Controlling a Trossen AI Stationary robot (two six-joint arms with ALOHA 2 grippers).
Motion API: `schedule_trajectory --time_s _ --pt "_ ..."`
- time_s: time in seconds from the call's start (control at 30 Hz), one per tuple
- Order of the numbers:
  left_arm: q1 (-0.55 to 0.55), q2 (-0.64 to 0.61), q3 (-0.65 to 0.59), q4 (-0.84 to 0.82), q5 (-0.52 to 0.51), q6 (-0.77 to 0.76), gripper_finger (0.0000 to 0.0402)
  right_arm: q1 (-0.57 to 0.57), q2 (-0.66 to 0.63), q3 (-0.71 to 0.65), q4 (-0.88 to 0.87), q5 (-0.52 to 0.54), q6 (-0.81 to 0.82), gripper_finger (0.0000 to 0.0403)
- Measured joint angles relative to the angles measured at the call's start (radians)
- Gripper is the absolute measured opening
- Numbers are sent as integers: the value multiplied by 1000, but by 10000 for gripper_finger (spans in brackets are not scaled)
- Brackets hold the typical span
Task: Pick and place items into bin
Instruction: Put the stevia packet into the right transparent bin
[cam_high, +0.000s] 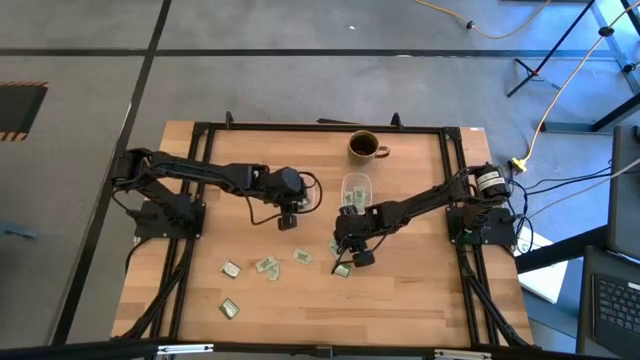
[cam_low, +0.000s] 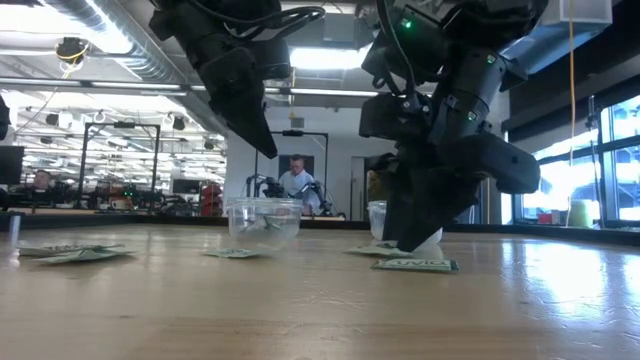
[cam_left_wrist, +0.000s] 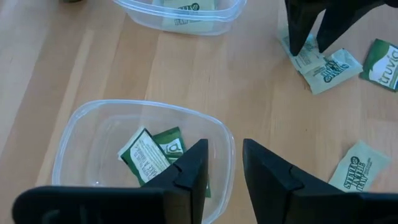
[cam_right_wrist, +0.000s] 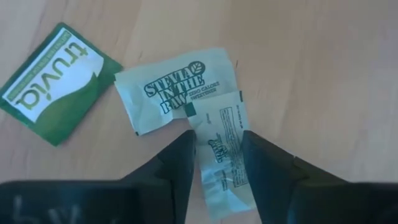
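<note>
Right gripper (cam_right_wrist: 216, 163): we are straddling a packet (cam_right_wrist: 222, 158), fingers narrowing, not yet pinching
Packet axis: running lengthwise between them (good)
Left gripper (cam_left_wrist: 224, 168): we are hovering half-parted, empty, over a bin (cam_left_wrist: 81, 124)

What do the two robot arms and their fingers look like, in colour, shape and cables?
Both arms are black and made of jointed segments. The left arm carries a thin black cable looping beside its wrist. The right arm has a round motor with a pale label at its base, and a small green light shows on it in the low view. The fingers are dark, matte, tapered wedges.
</note>
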Motion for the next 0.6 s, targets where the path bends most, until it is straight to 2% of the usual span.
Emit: schedule_trajectory --time_s 0.33,0.6 --pt "0 0 0 -1 0 0 92 1 -11 -2 -9 0 -1 100" --pt "0 0 0 -6 0 0 93 -4 -133 -6 -82 50 -31 97"
